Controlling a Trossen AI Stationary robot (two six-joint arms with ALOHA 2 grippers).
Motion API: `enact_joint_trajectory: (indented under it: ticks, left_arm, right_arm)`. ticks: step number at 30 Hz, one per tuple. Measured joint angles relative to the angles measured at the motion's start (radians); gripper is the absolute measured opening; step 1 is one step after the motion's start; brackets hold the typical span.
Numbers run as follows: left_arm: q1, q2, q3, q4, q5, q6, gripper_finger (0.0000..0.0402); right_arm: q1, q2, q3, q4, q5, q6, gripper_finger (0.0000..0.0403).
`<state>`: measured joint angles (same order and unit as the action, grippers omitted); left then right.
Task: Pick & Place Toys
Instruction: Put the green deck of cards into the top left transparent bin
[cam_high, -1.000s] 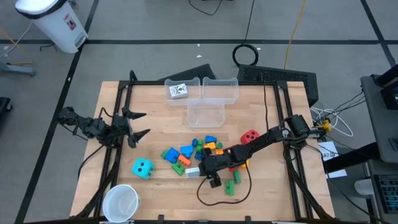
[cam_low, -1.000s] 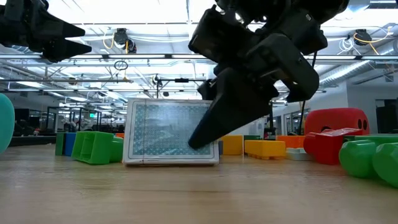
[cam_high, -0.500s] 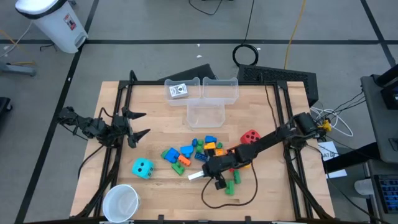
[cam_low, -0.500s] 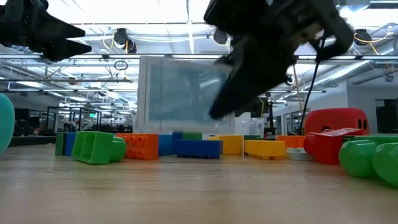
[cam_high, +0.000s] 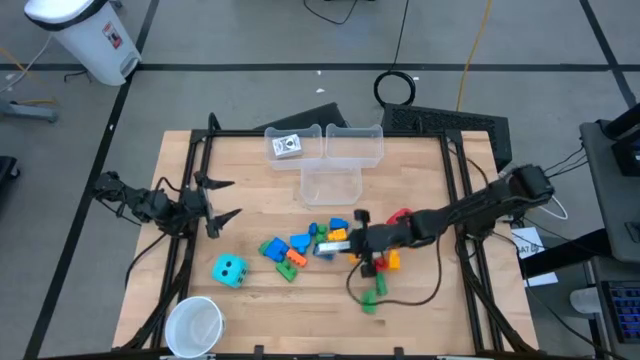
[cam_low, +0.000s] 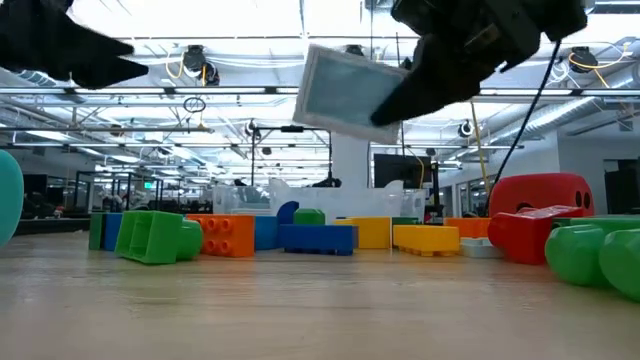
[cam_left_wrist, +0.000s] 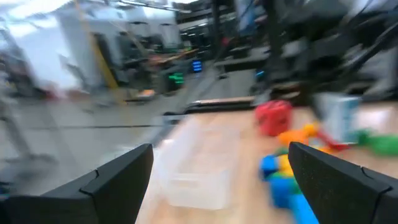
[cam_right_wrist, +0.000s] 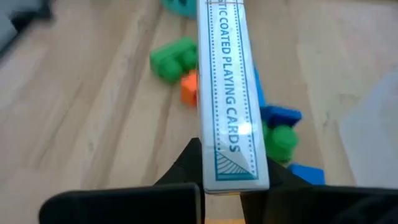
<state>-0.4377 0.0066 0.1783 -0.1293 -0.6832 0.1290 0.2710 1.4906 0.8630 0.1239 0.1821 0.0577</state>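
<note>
Your card pack (cam_right_wrist: 229, 99), printed "coated playing cards", is pinched edge-on between the right gripper (cam_high: 352, 240) fingers (cam_right_wrist: 186, 163), lifted clear of the table (cam_high: 250, 190) above the pile of blocks (cam_high: 300, 246). In the low view it hangs tilted, high over the blocks. Your right arm stretches raised across the table from the right edge. The left gripper (cam_high: 222, 199) waits at the left edge, fingers spread, holding nothing.

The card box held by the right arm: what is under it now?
The card box hangs in the right end effector above the toy pile: green blocks, an orange block and blue blocks show beside it. Whatever lies directly beneath is covered.
</note>
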Motion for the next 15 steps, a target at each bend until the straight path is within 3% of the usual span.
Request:
enact_joint_trajectory:
  ticks: [6,10,15]
  left_arm:
    - [0.001,0.002,0.000,0.030,0.158,-0.014,0.0379]
    - [0.001,0.010,-0.001,0.106,0.288,0.078,0.0379]
    - [0.001,0.013,-0.001,0.207,0.422,0.088,0.0379]
  right_arm:
    - [-0.078,-0.079,-0.147,0.156,0.001,0.002,0.0025]
    - [-0.129,-0.077,-0.153,0.147,-0.010,0.001,0.0025]
    - [-0.192,-0.077,-0.153,0.157,-0.077,-0.018,0.0025]
